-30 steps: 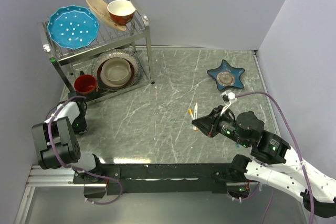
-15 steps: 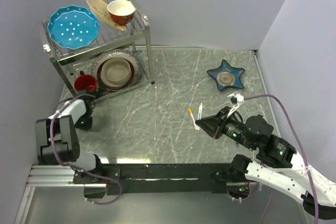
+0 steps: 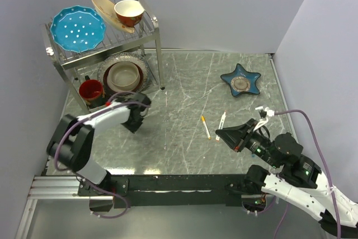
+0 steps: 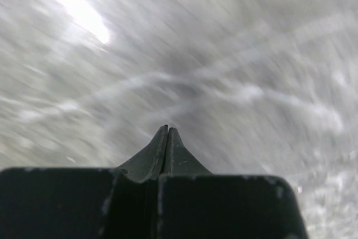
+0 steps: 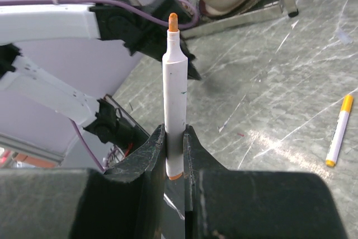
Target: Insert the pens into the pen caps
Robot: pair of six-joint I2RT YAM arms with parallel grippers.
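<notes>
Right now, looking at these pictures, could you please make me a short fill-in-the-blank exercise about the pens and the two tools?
1. The right tool is shut on a white pen whose tip is ____.
2. The left tool is ____, with nothing between its fingers.
3. Seen from above, a second pen lies on the table to the ____ of the held pen.
4. The blue dish at the far right has the shape of a ____.

Missing words: orange; shut; left; star.
</notes>
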